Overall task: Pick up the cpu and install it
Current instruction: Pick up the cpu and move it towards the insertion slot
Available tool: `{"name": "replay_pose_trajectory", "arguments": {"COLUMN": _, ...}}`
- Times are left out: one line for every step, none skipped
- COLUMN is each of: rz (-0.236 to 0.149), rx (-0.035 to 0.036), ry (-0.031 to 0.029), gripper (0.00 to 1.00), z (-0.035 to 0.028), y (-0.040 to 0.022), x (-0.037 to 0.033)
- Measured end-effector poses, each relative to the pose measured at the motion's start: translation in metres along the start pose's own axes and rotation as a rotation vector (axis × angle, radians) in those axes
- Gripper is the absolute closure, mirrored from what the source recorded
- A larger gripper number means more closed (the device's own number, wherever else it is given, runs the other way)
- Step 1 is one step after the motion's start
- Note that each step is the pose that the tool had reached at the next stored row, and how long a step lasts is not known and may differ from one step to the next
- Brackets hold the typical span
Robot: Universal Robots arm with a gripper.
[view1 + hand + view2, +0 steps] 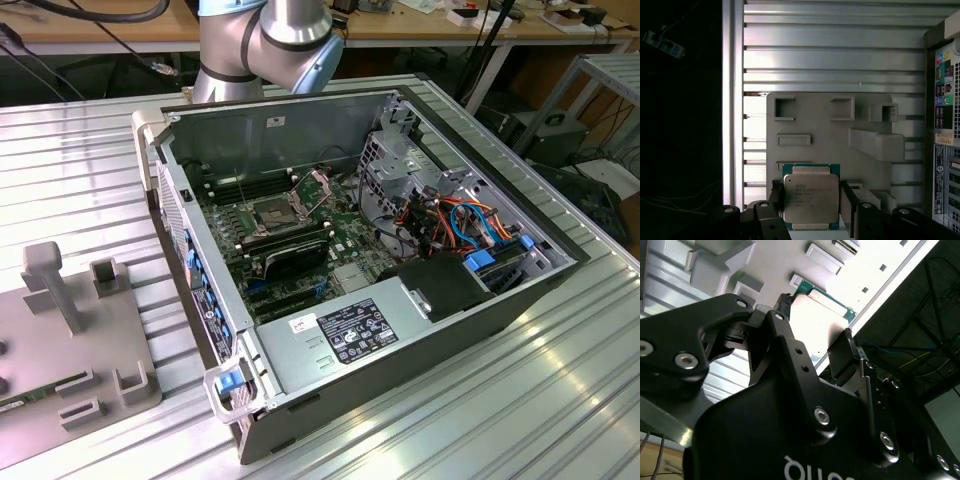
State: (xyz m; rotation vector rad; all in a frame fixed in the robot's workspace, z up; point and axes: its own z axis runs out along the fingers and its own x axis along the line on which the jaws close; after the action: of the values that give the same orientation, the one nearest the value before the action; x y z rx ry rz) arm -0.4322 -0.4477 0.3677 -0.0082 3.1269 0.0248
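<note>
My claw (811, 192) is clamped on the cpu (811, 198), fingers (776, 197) vs. two opp. edges, its metal top twd the first wrist cam. Grey fixture plate (825, 130) sits behind it. Ext. view: PC case (400, 320) lies open on the table (560, 400), socket (270, 212) inside.

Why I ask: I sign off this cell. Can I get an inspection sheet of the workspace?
Surface: slatted metal table with an open PC case on it.
Job's things: cpu held over the grey fixture plate; socket in the case, frame open.
Clutter: nothing seen.
End effector: shut on two opposite edges of the cpu.
Cables: orange and blue cables inside the case.
Surroundings: benches behind the table.
</note>
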Motion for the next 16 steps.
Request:
{"name": "replay_pose_trajectory", "arguments": {"rz": 0.0, "rx": 0.0, "ry": 0.0, "gripper": 0.45, "z": 0.0, "y": 0.0, "x": -0.0013}}
{"name": "replay_pose_trajectory", "arguments": {"rz": 0.0, "rx": 0.0, "ry": 0.0, "gripper": 0.45, "z": 0.0, "y": 0.0, "x": -0.0034}}
{"name": "replay_pose_trajectory", "arguments": {"rz": 0.0, "rx": 0.0, "ry": 0.0, "gripper": 0.45, "z": 0.0001, "y": 0.0, "x": -0.0053}}
{"name": "replay_pose_trajectory", "arguments": {"rz": 0.0, "rx": 0.0, "ry": -0.0001, "gripper": 0.45, "z": 0.0001, "y": 0.0, "x": -0.0067}}
{"name": "replay_pose_trajectory", "arguments": {"rz": 0.0, "rx": 0.0, "ry": 0.0, "gripper": 0.45, "z": 0.0001, "y": 0.0, "x": -0.0087}}
{"name": "replay_pose_trajectory", "arguments": {"rz": 0.0, "rx": 0.0, "ry": -0.0001, "gripper": 0.45, "z": 0.0002, "y": 0.0, "x": -0.01}}
{"name": "replay_pose_trajectory", "arguments": {"rz": 0.0, "rx": 0.0, "ry": -0.0001, "gripper": 0.45, "z": 0.0002, "y": 0.0, "x": -0.0113}}
{"name": "replay_pose_trajectory", "arguments": {"rz": 0.0, "rx": 0.0, "ry": 0.0, "gripper": 0.45, "z": 0.0002, "y": -0.0001, "x": -0.0136}}
{"name": "replay_pose_trajectory", "arguments": {"rz": 0.0, "rx": 0.0, "ry": 0.0, "gripper": 0.45, "z": 0.0002, "y": -0.0001, "x": -0.0149}}
{"name": "replay_pose_trajectory", "arguments": {"rz": 0.0, "rx": 0.0, "ry": 0.0, "gripper": 0.45, "z": 0.0002, "y": -0.0001, "x": -0.0164}}
{"name": "replay_pose_trajectory", "arguments": {"rz": 0.0, "rx": 0.0, "ry": 0.0, "gripper": 0.45, "z": 0.0002, "y": -0.0001, "x": -0.0179}}
{"name": "replay_pose_trajectory", "arguments": {"rz": 0.0, "rx": 0.0, "ry": 0.0, "gripper": 0.45, "z": 0.0003, "y": -0.0001, "x": -0.0198}}
{"name": "replay_pose_trajectory", "arguments": {"rz": 0.0, "rx": 0.0, "ry": 0.0, "gripper": 0.45, "z": 0.0004, "y": -0.0001, "x": -0.0223}}
{"name": "replay_pose_trajectory", "arguments": {"rz": 0.0, "rx": 0.0, "ry": -0.0001, "gripper": 0.45, "z": 0.0004, "y": -0.0001, "x": -0.0238}}
{"name": "replay_pose_trajectory", "arguments": {"rz": 0.0, "rx": 0.0, "ry": -0.0001, "gripper": 0.45, "z": 0.0004, "y": -0.0001, "x": -0.0252}}
{"name": "replay_pose_trajectory", "arguments": {"rz": 0.0, "rx": 0.0, "ry": 0.0, "gripper": 0.45, "z": 0.0004, "y": -0.0001, "x": -0.0275}}
